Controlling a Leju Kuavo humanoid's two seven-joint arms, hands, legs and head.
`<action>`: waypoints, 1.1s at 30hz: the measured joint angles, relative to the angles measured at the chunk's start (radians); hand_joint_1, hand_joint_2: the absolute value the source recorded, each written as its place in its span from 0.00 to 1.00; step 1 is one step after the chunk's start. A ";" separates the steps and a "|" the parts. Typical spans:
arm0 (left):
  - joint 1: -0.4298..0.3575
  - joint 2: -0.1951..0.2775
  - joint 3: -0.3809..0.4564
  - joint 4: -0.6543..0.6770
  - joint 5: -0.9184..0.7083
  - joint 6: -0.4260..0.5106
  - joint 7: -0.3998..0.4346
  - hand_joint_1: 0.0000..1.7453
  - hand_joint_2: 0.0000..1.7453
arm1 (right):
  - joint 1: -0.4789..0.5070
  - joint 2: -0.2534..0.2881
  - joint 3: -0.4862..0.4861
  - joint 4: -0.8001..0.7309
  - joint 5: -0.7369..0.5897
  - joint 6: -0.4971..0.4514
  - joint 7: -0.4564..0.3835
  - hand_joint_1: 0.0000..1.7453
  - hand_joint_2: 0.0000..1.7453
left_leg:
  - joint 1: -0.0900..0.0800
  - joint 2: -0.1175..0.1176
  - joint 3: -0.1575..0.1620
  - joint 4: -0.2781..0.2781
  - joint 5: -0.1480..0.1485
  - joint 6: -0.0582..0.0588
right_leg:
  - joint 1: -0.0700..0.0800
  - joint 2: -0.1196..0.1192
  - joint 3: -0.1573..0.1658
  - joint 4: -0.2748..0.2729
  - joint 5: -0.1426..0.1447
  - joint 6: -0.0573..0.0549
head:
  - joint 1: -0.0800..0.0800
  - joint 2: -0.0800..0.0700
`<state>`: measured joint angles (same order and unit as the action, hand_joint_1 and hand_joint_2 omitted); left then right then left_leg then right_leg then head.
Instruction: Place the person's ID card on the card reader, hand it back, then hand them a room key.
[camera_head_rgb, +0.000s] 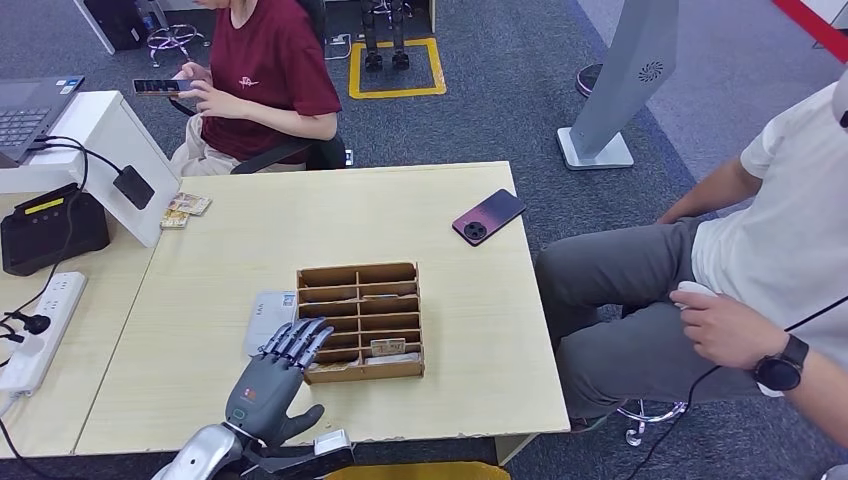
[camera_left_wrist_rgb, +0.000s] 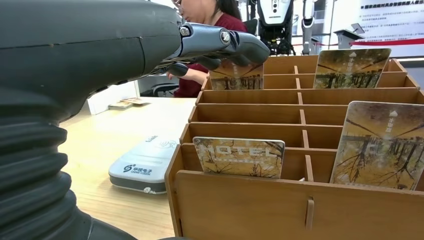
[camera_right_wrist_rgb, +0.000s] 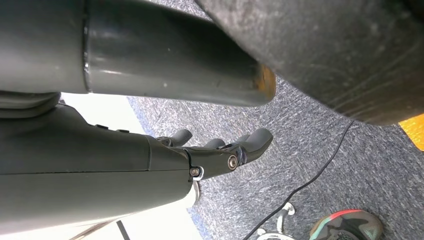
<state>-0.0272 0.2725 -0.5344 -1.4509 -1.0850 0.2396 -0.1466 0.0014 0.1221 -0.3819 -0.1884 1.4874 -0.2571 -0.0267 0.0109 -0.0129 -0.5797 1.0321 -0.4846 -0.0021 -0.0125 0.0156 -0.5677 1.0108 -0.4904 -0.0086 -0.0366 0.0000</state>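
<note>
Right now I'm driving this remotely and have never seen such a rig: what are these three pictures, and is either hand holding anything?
The head view looks down from the robot's body onto a pale table. The grey many-fingered left hand reaches over the table, fingers spread, holding nothing, between a white card reader and a wooden slotted rack.

The left wrist view sits just behind that hand and shows the rack up close, with room key cards standing in its slots and the reader beside it.

The right wrist view shows the right hand hanging over carpet, empty, fingers apart.

A phone lies on the table. One person sits across it, another at the right.
</note>
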 joint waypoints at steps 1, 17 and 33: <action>0.000 -0.001 0.000 0.000 0.000 0.000 0.000 0.00 1.00 | 0.000 0.000 0.000 0.000 0.000 0.000 0.000 0.00 0.00 | 0.000 0.000 0.000 0.000 0.000 0.000 | 0.000 0.000 0.000 0.000 0.000 0.000 | 0.000 0.000; 0.000 -0.006 0.000 0.026 -0.001 -0.002 0.000 1.00 1.00 | 0.000 0.000 0.000 0.000 0.005 0.000 0.000 0.00 0.00 | 0.000 0.000 0.000 0.000 0.000 0.000 | 0.000 0.000 0.000 0.000 0.000 0.000 | 0.000 0.000; -0.010 -0.010 0.000 0.044 0.009 -0.002 -0.003 1.00 1.00 | -0.001 0.000 0.000 0.000 0.008 -0.002 0.000 0.00 0.00 | 0.000 0.000 0.000 0.000 0.000 0.000 | 0.000 0.000 0.000 0.000 0.000 0.000 | 0.000 0.000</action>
<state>-0.0375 0.2626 -0.5348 -1.4069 -1.0759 0.2377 -0.1492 0.0008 0.1217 -0.3819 -0.1888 1.4954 -0.2591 -0.0268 0.0109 -0.0130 -0.5797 1.0321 -0.4846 -0.0021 -0.0125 0.0156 -0.5675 1.0108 -0.4904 -0.0086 -0.0366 0.0000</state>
